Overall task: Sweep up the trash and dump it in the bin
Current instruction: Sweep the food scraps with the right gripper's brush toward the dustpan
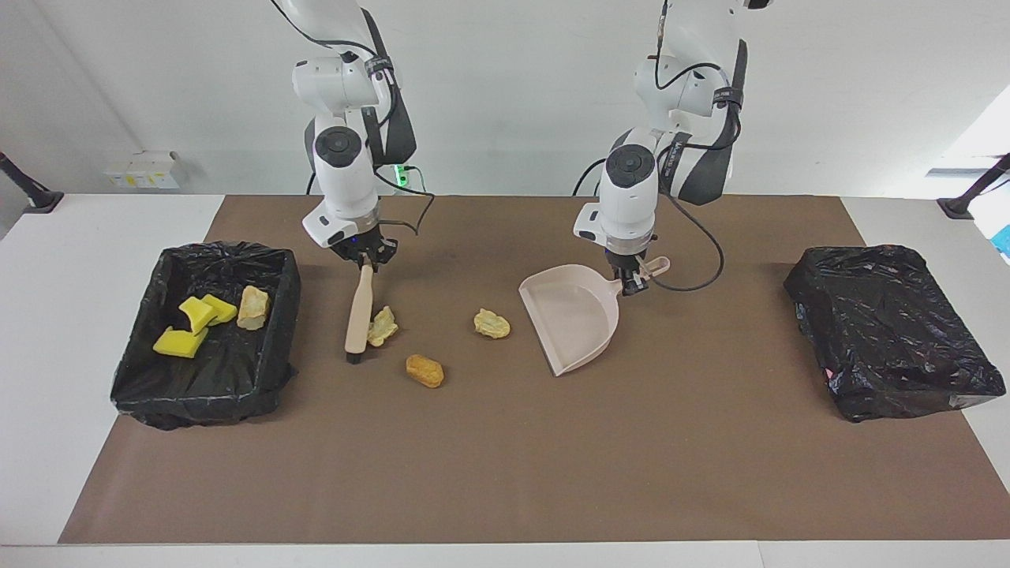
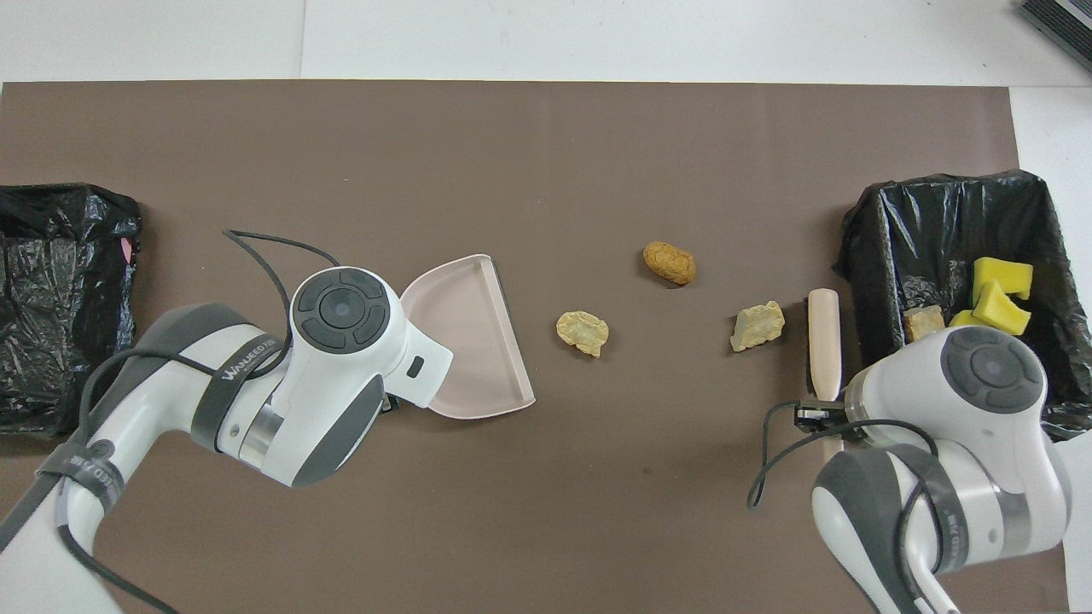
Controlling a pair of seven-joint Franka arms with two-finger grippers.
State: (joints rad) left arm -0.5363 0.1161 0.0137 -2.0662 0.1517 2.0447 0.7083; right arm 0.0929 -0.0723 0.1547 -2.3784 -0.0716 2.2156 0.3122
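Three pieces of trash lie on the brown mat: a pale lump [image 1: 383,325] [image 2: 757,325], a second pale lump [image 1: 491,323] [image 2: 583,332], and a golden-brown one [image 1: 424,371] [image 2: 669,262]. My right gripper [image 1: 363,258] is shut on the handle of the beige brush [image 1: 359,312] [image 2: 824,341], whose bristle end is down on the mat beside the first lump. My left gripper [image 1: 631,280] is shut on the handle of the beige dustpan [image 1: 572,315] [image 2: 465,341], its straight mouth facing the trash. The bin [image 1: 284,331] [image 2: 862,281] holds yellow sponge chunks [image 1: 189,325] [image 2: 998,290] and a bread lump [image 1: 253,306] [image 2: 921,322].
A second black-bagged box [image 1: 892,339] [image 2: 60,290] sits at the left arm's end of the table. The brown mat [image 1: 505,473] covers the middle, with white table around it. Cables hang from both wrists.
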